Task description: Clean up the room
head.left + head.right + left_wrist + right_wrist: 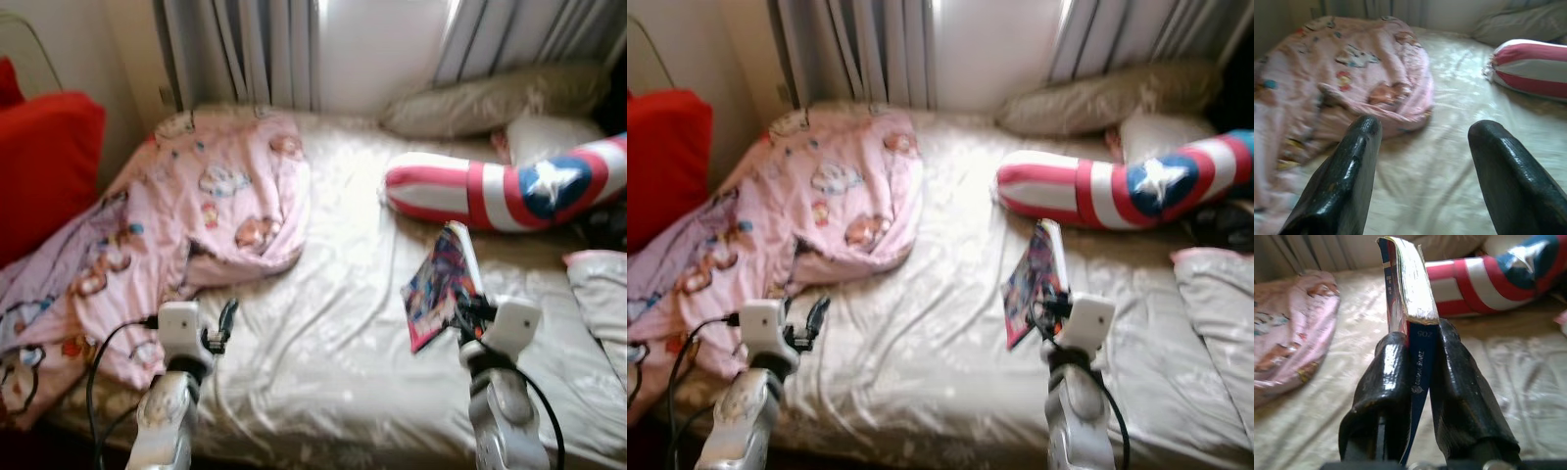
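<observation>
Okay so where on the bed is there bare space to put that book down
The widest bare patch of cream sheet lies between the pink cartoon-print blanket and the red, white and blue star bolster pillow, ahead of both grippers. The right gripper holds the colourful paperback book there. The bed's right side is crowded with pillows.

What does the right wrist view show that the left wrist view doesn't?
Right wrist view alone: the book clamped between the right gripper's fingers, page edges up, and the star on the striped cushion. Left wrist view alone: the left gripper, open and holding nothing, above bare sheet. Both share the pink blanket, the sheet and the cushion's red and white stripes.
</observation>
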You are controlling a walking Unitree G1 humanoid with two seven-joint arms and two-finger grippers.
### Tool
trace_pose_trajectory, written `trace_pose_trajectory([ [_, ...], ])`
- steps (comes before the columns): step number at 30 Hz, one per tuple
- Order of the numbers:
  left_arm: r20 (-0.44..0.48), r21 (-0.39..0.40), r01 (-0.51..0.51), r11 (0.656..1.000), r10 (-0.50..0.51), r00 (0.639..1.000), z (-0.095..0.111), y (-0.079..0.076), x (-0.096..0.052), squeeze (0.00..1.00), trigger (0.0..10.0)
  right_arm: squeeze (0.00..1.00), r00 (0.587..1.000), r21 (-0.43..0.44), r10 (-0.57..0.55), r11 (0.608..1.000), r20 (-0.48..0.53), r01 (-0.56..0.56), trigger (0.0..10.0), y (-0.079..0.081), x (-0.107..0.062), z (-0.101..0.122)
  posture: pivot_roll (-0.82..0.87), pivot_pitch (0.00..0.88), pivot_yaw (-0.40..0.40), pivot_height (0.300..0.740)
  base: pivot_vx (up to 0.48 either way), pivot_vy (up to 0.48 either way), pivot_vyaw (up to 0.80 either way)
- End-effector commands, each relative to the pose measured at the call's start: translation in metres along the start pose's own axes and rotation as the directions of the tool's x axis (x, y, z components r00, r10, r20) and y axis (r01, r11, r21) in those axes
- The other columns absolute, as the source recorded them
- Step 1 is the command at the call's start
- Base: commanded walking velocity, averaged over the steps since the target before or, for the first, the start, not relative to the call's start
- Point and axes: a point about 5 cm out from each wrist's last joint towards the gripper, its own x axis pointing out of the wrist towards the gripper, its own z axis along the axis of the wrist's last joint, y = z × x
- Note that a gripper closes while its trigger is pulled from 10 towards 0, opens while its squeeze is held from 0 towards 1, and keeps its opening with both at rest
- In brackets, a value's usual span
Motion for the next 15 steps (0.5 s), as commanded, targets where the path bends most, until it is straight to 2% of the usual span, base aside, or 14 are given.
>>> trace_pose_trajectory([
  [1, -0.014, 0.010, 0.012, 1.000, -0.012, 1.000, -0.0030, -0.0031, -0.0015, 0.00, 10.0, 0.00, 0.999, 0.003, -0.009, 1.000, 0.035, 0.009, 10.0, -0.0028, 0.0026, 0.0083, 0.01, 0.065, -0.037, 0.740, 0.000, -0.360, 0.00],
  [5, -0.015, 0.008, 0.011, 1.000, -0.011, 1.000, -0.0031, -0.0028, -0.0019, 0.00, 10.0, 0.00, 0.999, 0.000, 0.010, 1.000, 0.030, -0.010, 10.0, -0.0007, 0.0022, 0.0070, 0.01, 0.067, -0.037, 0.740, 0.000, -0.330, -0.73],
  [8, -0.015, 0.006, 0.012, 1.000, -0.012, 1.000, -0.0032, -0.0029, -0.0019, 0.00, 10.0, 0.00, 0.999, 0.003, 0.009, 1.000, 0.034, -0.009, 10.0, -0.0006, 0.0022, 0.0073, 0.01, 0.069, -0.037, 0.740, 0.000, -0.289, -0.44],
  [10, -0.016, 0.006, 0.011, 1.000, -0.011, 1.000, -0.0036, -0.0030, -0.0022, 0.00, 10.0, 0.00, 0.999, 0.003, 0.012, 1.000, 0.039, -0.012, 10.0, -0.0005, 0.0025, 0.0078, 0.01, 0.072, -0.038, 0.740, 0.000, -0.264, 0.00],
  [15, -0.015, -0.006, 0.002, 1.000, -0.003, 1.000, -0.0040, -0.0026, -0.0027, 0.00, 10.0, 0.00, 0.999, 0.009, 0.037, 0.999, 0.034, -0.038, 10.0, 0.0021, 0.0030, 0.0070, 0.01, 0.073, -0.039, 0.740, 0.000, 0.000, 0.00],
])
